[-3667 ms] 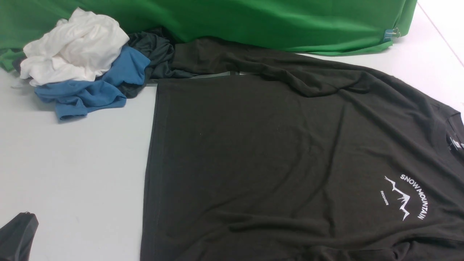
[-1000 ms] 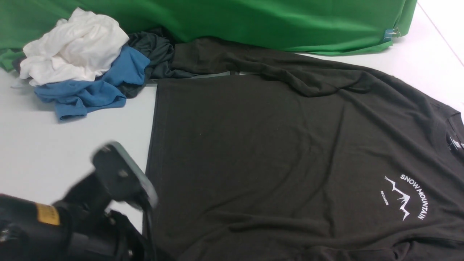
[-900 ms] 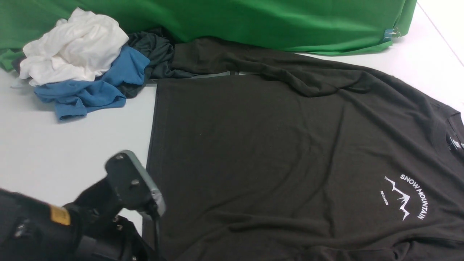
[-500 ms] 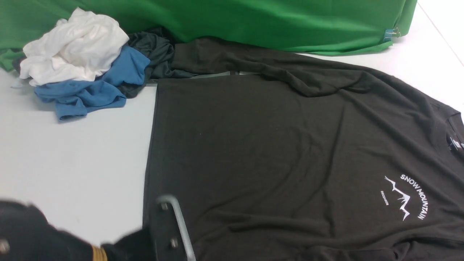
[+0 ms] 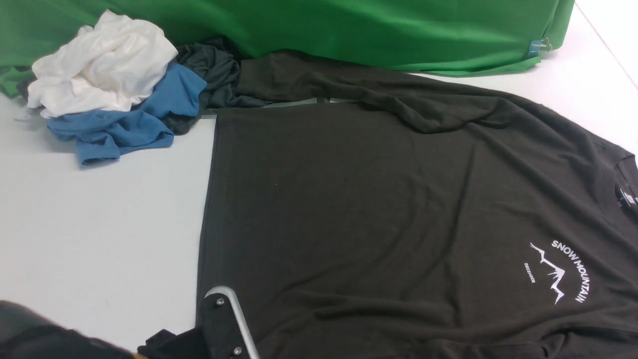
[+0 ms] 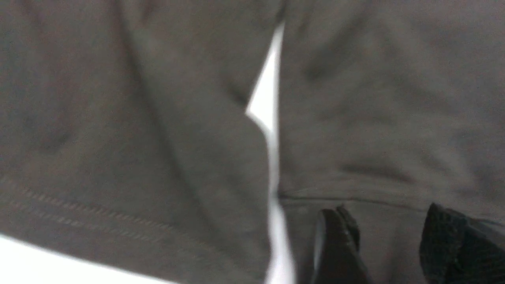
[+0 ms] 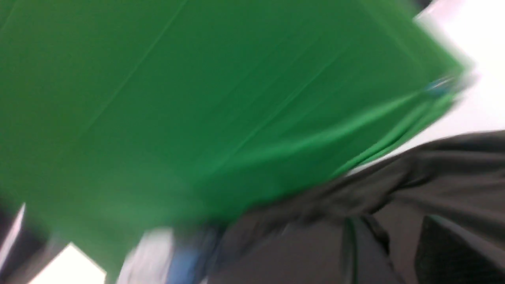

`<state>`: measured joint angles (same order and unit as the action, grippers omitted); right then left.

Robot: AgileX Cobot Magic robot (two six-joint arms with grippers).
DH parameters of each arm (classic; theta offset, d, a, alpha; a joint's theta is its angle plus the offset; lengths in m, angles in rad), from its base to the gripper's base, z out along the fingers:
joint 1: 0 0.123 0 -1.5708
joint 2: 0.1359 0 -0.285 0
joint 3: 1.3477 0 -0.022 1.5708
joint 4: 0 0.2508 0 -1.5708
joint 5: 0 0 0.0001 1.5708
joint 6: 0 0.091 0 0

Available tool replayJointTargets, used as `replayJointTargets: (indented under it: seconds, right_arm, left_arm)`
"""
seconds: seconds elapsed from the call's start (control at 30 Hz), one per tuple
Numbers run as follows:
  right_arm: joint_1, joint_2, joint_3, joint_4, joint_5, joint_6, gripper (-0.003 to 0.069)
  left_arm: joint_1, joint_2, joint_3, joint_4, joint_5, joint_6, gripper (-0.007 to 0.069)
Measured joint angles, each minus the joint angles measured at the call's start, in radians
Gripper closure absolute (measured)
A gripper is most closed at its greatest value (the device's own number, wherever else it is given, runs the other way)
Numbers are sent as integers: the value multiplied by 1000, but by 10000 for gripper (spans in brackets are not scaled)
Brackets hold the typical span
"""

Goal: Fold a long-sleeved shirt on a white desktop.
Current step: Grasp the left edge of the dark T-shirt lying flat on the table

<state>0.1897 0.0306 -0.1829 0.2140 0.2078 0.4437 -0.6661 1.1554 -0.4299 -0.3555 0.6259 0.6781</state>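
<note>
The long-sleeved shirt lies spread flat on the white desktop, chest up. Its white mountain logo is at the near right and one sleeve runs along the back. Part of my left wrist shows at the shirt's near left hem corner. In the left wrist view the left gripper is open just over the dark cloth, with a strip of desktop beside it. The blurred right wrist view shows my right gripper open above the shirt, holding nothing. It is out of the front view.
A pile of white, blue and dark grey garments sits at the back left. A green cloth backdrop runs along the back, with a clip at its right end.
My left arm swung in from the left and dropped to the shirt's near left corner. Its jaws went from shut to open. The shirt has not moved.
</note>
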Motion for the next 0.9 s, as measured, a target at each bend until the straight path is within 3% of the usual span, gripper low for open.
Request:
replayJointTargets:
  seconds: [0.13, 0.23, 0.47, 0.67, 0.9]
  right_arm:
    - [222, 117, -245, 0, 279, -240, 437]
    - [375, 203, -376, 0, 407, -322, 437]
    - [656, 313, -425, -3, 415, -367, 437]
    - [795, 394, -428, -12, 398, -372, 437]
    - [819, 463, -433, -93, 474, -322, 437]
  left_arm:
    - [0, 98, 0, 18, -29, -19, 260]
    - [0, 151, -2, 31, -38, -22, 258]
    - [0, 169, -46, 93, -58, -30, 258]
    - [0, 169, -50, 119, -60, -32, 258]
    - [0, 171, -51, 121, -75, -3, 258]
